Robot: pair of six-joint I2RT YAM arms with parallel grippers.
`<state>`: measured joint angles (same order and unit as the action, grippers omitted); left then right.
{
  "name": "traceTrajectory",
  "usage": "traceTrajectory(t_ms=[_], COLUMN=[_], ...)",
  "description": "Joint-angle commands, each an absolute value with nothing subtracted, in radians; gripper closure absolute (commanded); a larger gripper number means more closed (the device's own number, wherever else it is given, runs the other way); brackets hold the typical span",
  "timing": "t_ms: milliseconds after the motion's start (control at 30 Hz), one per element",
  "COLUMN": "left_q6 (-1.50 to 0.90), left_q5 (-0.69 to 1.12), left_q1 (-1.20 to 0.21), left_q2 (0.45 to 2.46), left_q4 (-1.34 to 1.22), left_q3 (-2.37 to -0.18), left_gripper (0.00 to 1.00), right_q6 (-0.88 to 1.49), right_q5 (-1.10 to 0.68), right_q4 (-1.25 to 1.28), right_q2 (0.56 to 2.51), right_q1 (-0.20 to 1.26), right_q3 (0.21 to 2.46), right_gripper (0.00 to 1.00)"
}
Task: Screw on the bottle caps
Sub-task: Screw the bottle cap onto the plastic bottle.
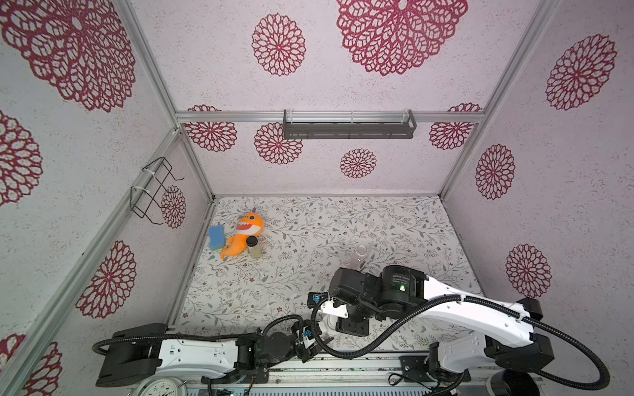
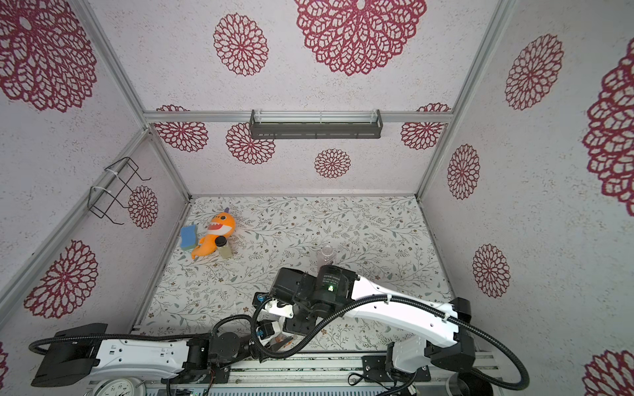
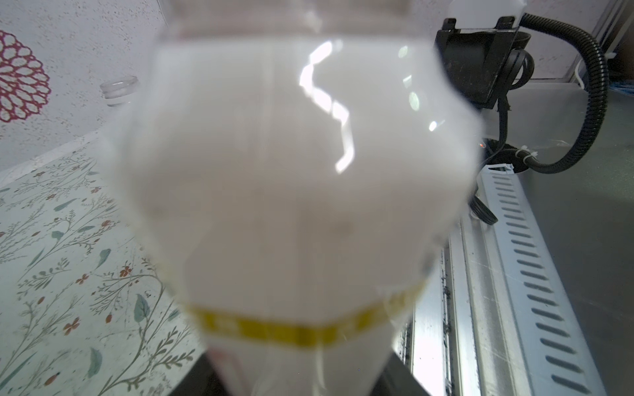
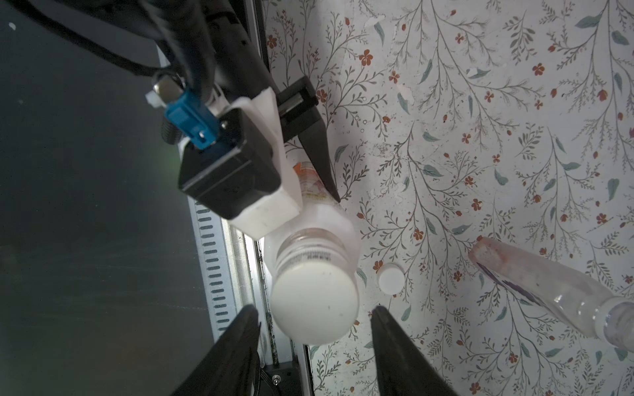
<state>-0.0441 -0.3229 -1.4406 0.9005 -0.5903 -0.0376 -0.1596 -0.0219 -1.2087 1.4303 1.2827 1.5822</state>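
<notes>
- Orange-label bottle [image 3: 302,188]: clamped in left gripper [image 4: 308,195], w/ white cap [image 4: 314,298] perched on neck.
- Right gripper [image 4: 315,310]: jaws apart, flanking cap.
- Risk: off-centre closing may tilt cap, cross-thread.
- 2nd cap [image 4: 391,278]: loose on table, nr grape bottle [image 4: 549,288].

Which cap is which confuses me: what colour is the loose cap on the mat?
White: the loose cap, clearest in right wrist view.

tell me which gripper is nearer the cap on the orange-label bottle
Right. The right gripper has open jaws flanking the cap; the left gripper clamps the orange-label bottle lower down.
</notes>
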Motion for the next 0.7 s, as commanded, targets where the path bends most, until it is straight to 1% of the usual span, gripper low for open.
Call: traceTrajectory(t_ms=[0,367,533,667], left_q6=[-0.026,-0.020,-0.017,-0.016], left_q5=[-0.319,-0.325,-0.328,-0.334], left_q1=[-1.456,-1.459,-1.461,-1.462], left_q2=[0.901,0.889,0.884,0.876], left_q4=[-0.634,-0.641,-0.644,-0.645], left_q3=[-0.066,-0.060,-0.057,-0.055], left_gripper=[0.49,0.50,0.50,0.50], right_q6=[-0.184,-0.191,-0.190,-0.189], right_q5=[-0.003,-0.020,-0.027,-0.028], right_q4=[-1.215,-1.211,-1.209,-1.210], right_q2=[1.426,1.448,1.462,1.465], right_q1=[1.288,1.286,1.287,1.287], right_q3=[1.602,1.592,1.599,1.603], right_gripper=[0.44,0.51,0.51,0.57])
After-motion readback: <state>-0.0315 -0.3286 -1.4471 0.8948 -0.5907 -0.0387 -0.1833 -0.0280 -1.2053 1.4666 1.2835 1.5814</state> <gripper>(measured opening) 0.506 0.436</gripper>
